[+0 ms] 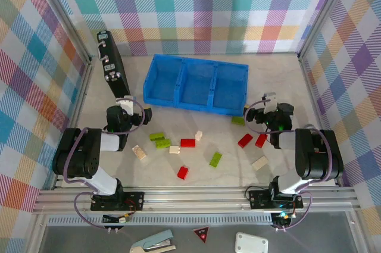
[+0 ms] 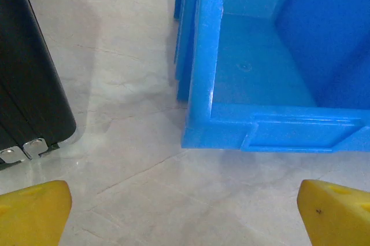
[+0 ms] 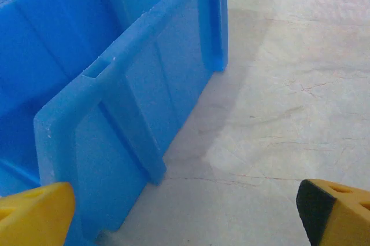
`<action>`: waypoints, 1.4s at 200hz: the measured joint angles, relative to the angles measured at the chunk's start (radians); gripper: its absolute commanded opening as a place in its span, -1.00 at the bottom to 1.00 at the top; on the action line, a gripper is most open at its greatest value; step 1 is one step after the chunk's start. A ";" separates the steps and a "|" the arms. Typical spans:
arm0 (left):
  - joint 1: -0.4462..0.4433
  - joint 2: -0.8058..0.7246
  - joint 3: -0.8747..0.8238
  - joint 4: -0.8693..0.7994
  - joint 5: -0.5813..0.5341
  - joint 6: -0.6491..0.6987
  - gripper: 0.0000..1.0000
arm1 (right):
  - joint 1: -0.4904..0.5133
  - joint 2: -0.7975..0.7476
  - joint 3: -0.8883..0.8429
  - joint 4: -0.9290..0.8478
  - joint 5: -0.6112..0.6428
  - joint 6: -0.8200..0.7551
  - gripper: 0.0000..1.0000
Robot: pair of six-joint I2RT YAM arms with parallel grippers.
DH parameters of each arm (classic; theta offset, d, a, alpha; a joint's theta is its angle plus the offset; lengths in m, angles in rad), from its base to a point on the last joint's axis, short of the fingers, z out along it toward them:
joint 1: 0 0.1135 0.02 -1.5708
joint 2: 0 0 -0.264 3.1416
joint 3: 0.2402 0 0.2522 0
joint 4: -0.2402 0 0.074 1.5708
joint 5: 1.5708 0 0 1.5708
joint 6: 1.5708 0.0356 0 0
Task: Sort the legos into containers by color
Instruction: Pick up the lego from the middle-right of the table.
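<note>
A: Where are the legos [image 1: 187, 143] to be found?

B: All are seen loose on the table [image 1: 277, 77], in front of the blue tray [image 1: 190, 108] and outside it. A lime green brick [image 1: 238, 121] is placed just before the tray's right front corner. Further out from that corner two red bricks [image 1: 244, 140] are laid side by side, and a cream brick [image 1: 259, 162] beyond them. Before the tray's left and middle compartments two red bricks [image 1: 183, 172], two lime green bricks [image 1: 159, 140] close together, a lone lime green one [image 1: 215, 159] and several small cream pieces [image 1: 139, 153] are scattered.

A: And the tray itself?

B: It is set flat with its long side turned toward the arms. Three compartments in a row are shown, and their floors are seen as bare blue.

A: How are the grippers held?

B: The left gripper [image 2: 184, 214] is held low before the tray's left front corner. Its yellow fingers [image 2: 34, 214] are spread wide, and only tabletop is seen between them. The right gripper [image 3: 185, 214] is held beside the tray's right end wall. Its fingers [image 3: 341, 214] are likewise set wide apart, clamped on nothing.

A: What else is seen nearby?

B: A black upright device [image 1: 112, 65] is stood to the left of the tray, apart from it. Plaid walls [image 1: 208, 9] are raised behind the tray and at both its ends.
</note>
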 measured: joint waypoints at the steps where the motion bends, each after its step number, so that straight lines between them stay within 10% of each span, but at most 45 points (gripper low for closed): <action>1: 0.000 0.000 0.000 0.000 0.000 0.000 0.99 | 0.000 0.000 0.000 0.000 0.000 0.000 0.98; 280: 0.001 -0.020 0.022 -0.085 -0.029 -0.008 0.99 | 0.000 -0.027 0.000 -0.028 0.005 0.000 0.98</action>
